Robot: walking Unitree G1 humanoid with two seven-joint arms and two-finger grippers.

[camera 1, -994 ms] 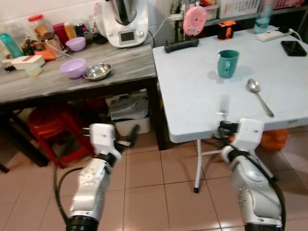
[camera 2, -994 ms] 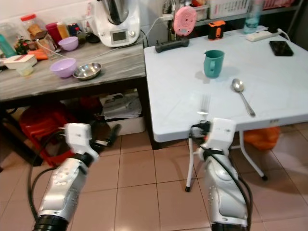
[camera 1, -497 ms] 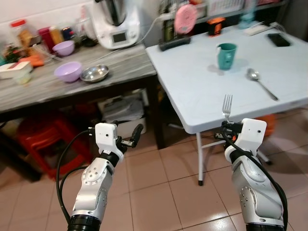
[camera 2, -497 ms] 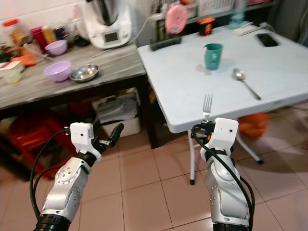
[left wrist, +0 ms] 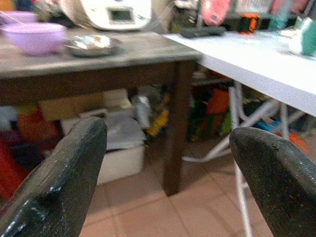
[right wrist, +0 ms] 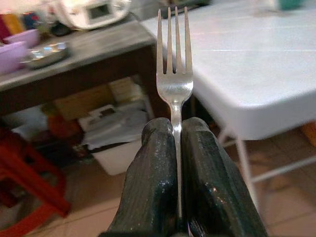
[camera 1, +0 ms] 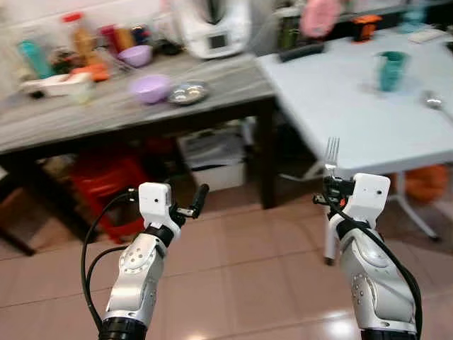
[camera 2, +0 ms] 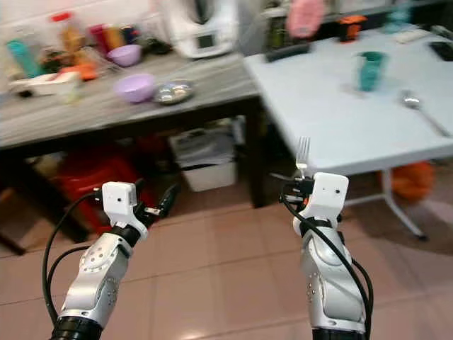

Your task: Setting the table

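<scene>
1. Right tool is clamped tight on a fork, handle pinched between both black fingers, tines pointing forward, nearly level, out of the tip. So the task's thing is in the tool, held above the tiled floor, not on any tabletop.

2. Left tool is spread wide with nothing in it, just held out in front over the floor. It's not doing anything here.

3. Going outward from the right tool: the white tabletop is ahead of it and off to the robot's right, its near edge just beyond the fork tines in the head views. Further across it there's a teal cup, and a spoon past that at the frame edge.

4. Ahead and to the left of both tools is the grey wooden tabletop with a purple bowl, a small steel dish and a white kitchen machine behind them. A red stool sits under it.

5. My guess at the step: carrying the fork to wherever it gets laid. The views are blurry, so the robot is probably on the move.

6. To do it well: keep the grip firm, since that thin handle could swivel. Keep the tines nearly flat while lowering, set it beside the spoon with some gap, and only open once it rests on the surface.
</scene>
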